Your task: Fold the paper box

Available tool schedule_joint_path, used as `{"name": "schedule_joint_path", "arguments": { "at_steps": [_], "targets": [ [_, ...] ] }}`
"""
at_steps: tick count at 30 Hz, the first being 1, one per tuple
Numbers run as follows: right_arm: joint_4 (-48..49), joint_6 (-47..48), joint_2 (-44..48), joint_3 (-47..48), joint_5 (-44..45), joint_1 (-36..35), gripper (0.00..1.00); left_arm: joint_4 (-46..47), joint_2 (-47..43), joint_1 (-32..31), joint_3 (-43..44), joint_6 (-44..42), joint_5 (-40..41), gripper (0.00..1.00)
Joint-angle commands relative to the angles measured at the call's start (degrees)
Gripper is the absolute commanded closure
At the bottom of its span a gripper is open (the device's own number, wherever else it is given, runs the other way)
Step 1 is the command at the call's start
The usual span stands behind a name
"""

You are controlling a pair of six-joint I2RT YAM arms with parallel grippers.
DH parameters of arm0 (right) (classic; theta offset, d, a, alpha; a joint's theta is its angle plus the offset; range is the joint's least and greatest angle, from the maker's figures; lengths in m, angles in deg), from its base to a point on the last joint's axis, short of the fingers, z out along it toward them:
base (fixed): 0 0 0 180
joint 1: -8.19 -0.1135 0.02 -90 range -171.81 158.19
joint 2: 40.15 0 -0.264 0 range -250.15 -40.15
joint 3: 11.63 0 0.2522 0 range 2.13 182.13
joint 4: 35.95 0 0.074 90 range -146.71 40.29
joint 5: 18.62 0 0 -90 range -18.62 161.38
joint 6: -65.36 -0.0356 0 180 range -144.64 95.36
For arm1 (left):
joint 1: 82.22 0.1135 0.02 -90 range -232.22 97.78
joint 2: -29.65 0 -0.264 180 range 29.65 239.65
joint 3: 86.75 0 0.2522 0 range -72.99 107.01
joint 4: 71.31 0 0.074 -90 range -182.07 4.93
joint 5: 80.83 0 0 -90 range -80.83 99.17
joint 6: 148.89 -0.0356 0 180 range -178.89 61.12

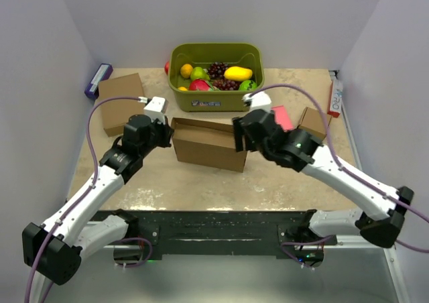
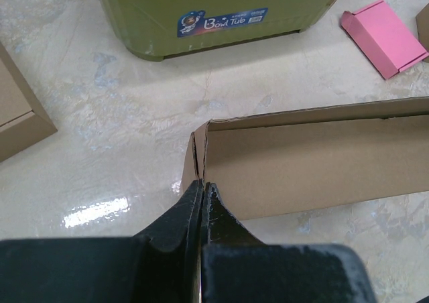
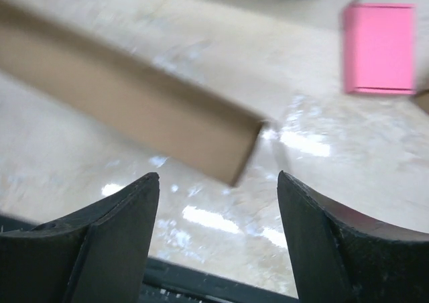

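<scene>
Two fingers of the left gripper [image 2: 202, 188] are pressed fully together, tips meeting the near left corner of the paper box [image 2: 301, 165]; whether cardboard is pinched between them cannot be determined. The right gripper [image 3: 218, 177] has its fingers spread wide and holds nothing; the box's right end lies just ahead of the gap. The box stands on the table [image 1: 201, 182] between both grippers, its long walls upright. Beyond it sits a green tub [image 1: 214, 100] of fruit. A small pink box [image 3: 379, 48] lies ahead and right of the right fingers.
</scene>
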Motion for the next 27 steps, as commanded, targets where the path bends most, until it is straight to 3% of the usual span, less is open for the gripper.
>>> {"name": "schedule_joint_path", "arguments": {
  "at_steps": [1,7,16,27],
  "targets": [
    [-4.1,0.5,5.6,-2.0,3.1,7.0,0.25,-4.7,1.3,-0.3,0.9,-0.3,0.2,1.0],
    [0.4,3.8,5.0,-6.4,-1.8,13.4,0.27,-5.0,1.5,-0.5,1.3,-0.3,0.0,1.0],
    [3.5,4.4,3.7,-7.9,-6.9,14.5,0.38,-5.2,1.8,-0.6,1.5,-0.1,0.2,1.0],
    [2.4,3.4,6.6,-6.2,-9.1,14.4,0.38,-5.4,2.2,-0.8,2.2,-0.2,0.2,1.0]
  ]
}}
